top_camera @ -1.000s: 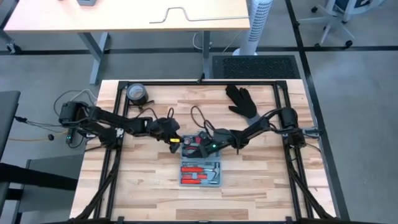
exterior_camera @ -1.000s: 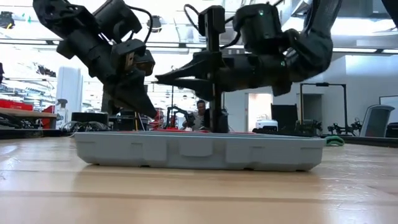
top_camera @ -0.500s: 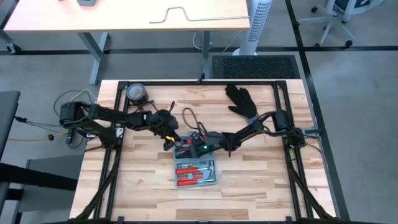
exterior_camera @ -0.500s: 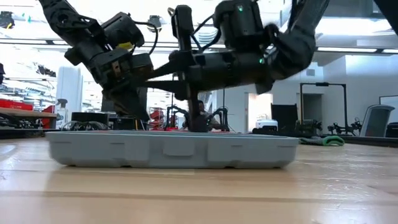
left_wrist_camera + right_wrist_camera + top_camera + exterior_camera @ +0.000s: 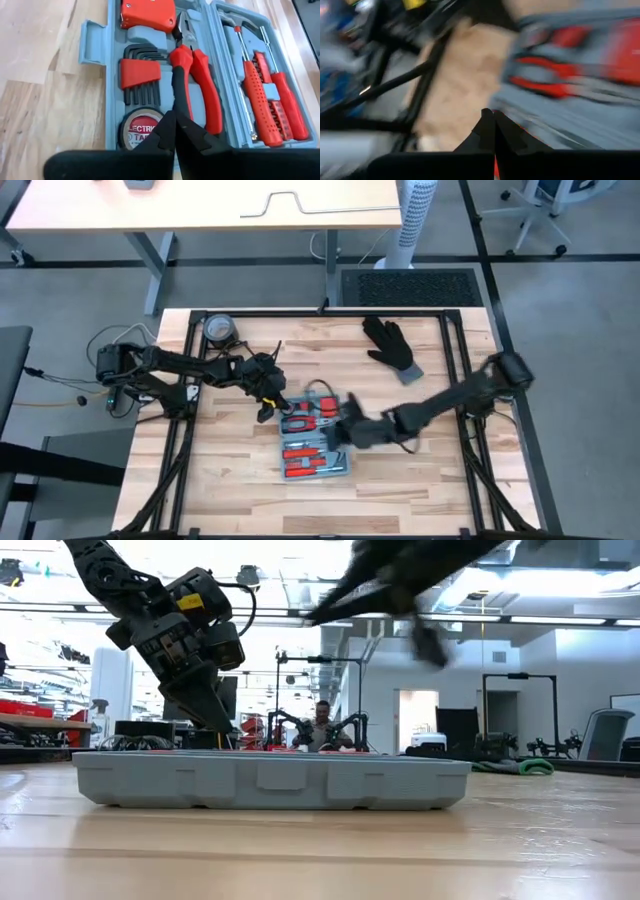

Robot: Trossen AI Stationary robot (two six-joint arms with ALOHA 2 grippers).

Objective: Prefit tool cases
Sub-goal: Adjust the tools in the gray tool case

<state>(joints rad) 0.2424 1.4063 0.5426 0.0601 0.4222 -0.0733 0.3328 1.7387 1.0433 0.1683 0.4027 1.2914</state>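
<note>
The blue-grey tool case (image 5: 315, 442) lies open and flat on the wooden table, with red-handled tools in its recesses. In the low view it shows as a grey slab (image 5: 270, 780). My left gripper (image 5: 264, 412) is shut and points down at the case's far-left part. In its wrist view the tips (image 5: 175, 114) stand over the red pliers (image 5: 192, 75). My right gripper (image 5: 348, 432) is blurred, shut, and raised above the case (image 5: 400, 580). My left gripper's shut fingertips (image 5: 172, 120) come slanting down from the table's left onto or just over the pliers' handle (image 5: 181, 80). I cannot tell whether they touch it. The pliers lie in their recess in the case.
A black glove (image 5: 392, 345) lies at the far right of the table. A dark tape roll (image 5: 219, 330) sits at the far left corner. Black frame rails (image 5: 458, 370) run along the table's sides. Bare wood (image 5: 330, 505) lies near the front edge.
The case has slid a little toward the table's left and stays flat and open. My right gripper has risen off the case and swung back toward the right edge, moving fast. My left gripper has shifted slightly toward the left, still shut.
</note>
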